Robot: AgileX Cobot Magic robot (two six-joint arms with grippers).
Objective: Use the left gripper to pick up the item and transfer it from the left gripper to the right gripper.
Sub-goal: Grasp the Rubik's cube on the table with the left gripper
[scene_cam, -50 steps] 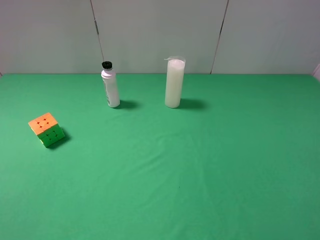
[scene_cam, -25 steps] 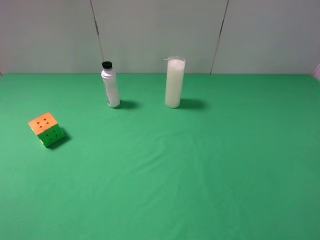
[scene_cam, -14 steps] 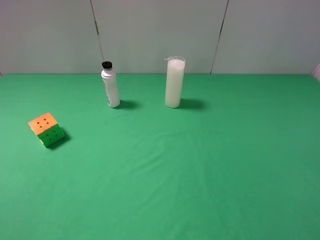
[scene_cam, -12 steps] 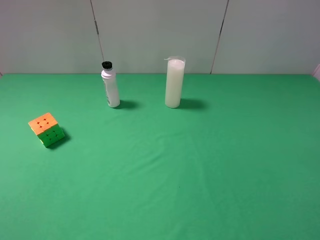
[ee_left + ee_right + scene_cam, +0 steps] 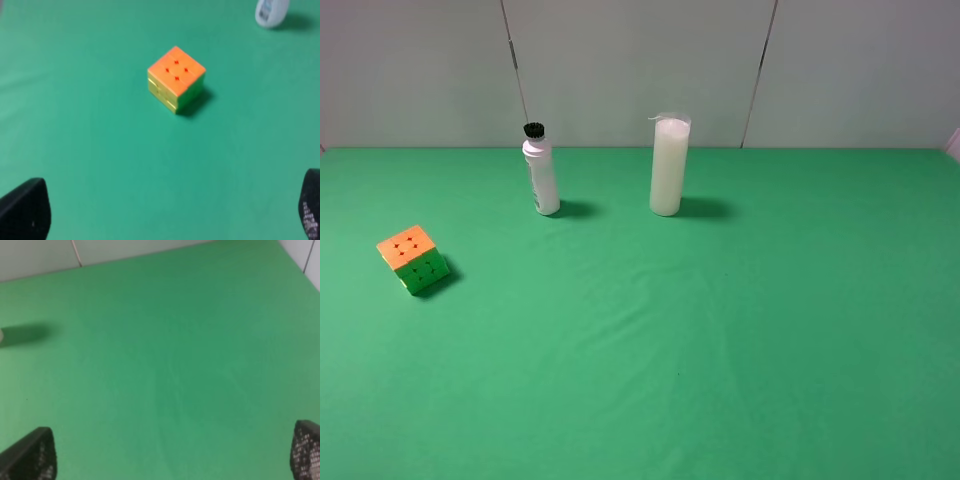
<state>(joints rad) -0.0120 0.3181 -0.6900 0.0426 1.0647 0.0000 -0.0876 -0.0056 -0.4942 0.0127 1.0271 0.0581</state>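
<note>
The puzzle cube (image 5: pixel 412 258), orange on top with green and yellow sides, sits on the green cloth at the far left of the exterior view. In the left wrist view the cube (image 5: pixel 176 79) lies ahead of my left gripper (image 5: pixel 167 212), well apart from it. That gripper's two black fingertips show only at the frame's corners, spread wide and empty. My right gripper (image 5: pixel 167 455) is also open and empty over bare green cloth. Neither arm shows in the exterior view.
A black-capped white bottle (image 5: pixel 540 172) and a tall white cylinder (image 5: pixel 668 166) stand upright near the back of the green table (image 5: pixel 720 330). The bottle's base (image 5: pixel 271 10) shows beyond the cube in the left wrist view. A grey wall runs behind the table.
</note>
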